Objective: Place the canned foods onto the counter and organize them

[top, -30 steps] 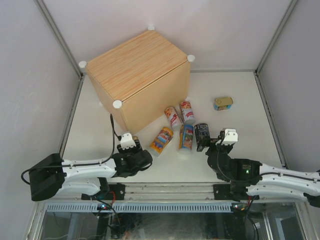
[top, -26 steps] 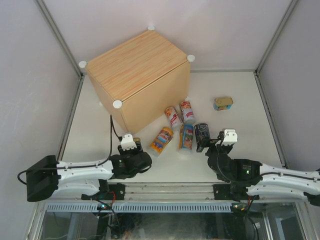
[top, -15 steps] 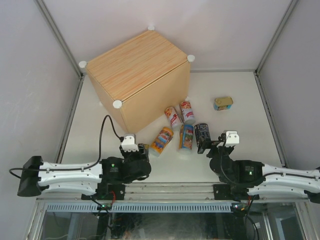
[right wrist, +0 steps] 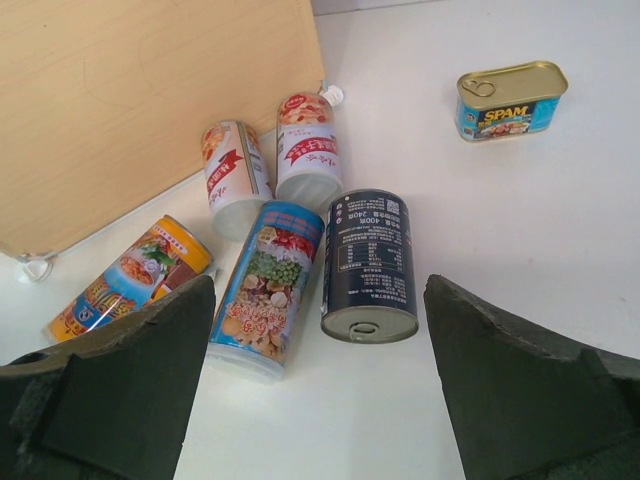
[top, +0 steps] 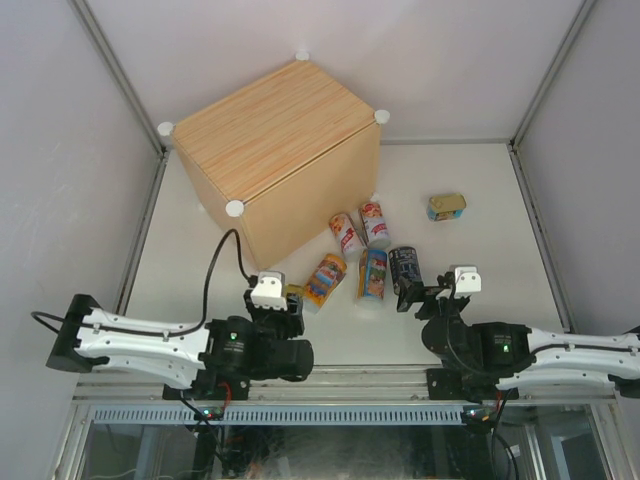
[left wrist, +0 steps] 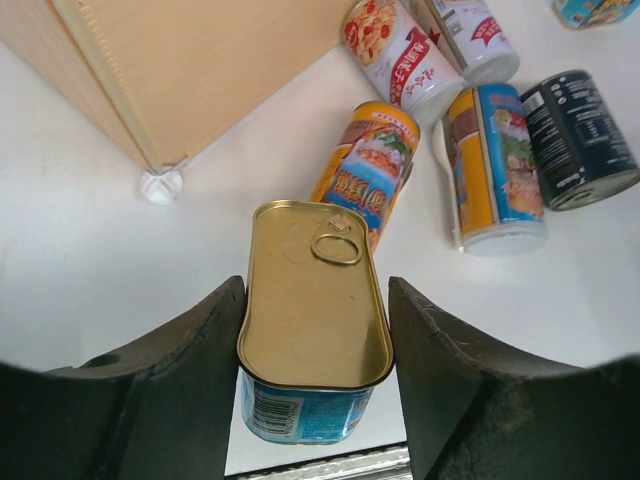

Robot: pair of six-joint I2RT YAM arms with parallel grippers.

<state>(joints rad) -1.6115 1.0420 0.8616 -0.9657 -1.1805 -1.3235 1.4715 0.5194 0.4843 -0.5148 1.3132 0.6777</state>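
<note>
My left gripper [left wrist: 317, 292] is shut on a flat gold-topped, blue-sided tin [left wrist: 315, 300]. In the top view it holds the tin [top: 292, 293] well above the table, near the front corner of the light-wood counter [top: 270, 130]. An orange can [top: 324, 279], a blue can [top: 373, 274], two red-white cans [top: 346, 236] and a dark can [top: 405, 268] lie on their sides by the counter. A second gold-topped tin [top: 447, 206] sits further right. My right gripper [right wrist: 318, 290] is open and empty, just near of the dark can [right wrist: 370, 265].
The counter's white corner knob [left wrist: 160, 185] rests on the table beside the held tin. Grey walls and a metal frame enclose the white table [top: 480, 250]. The arm bases sit along the near edge.
My left arm has swung round and its wrist has shifted a little right and up. My right gripper has barely moved. The cans on the table have not moved.
</note>
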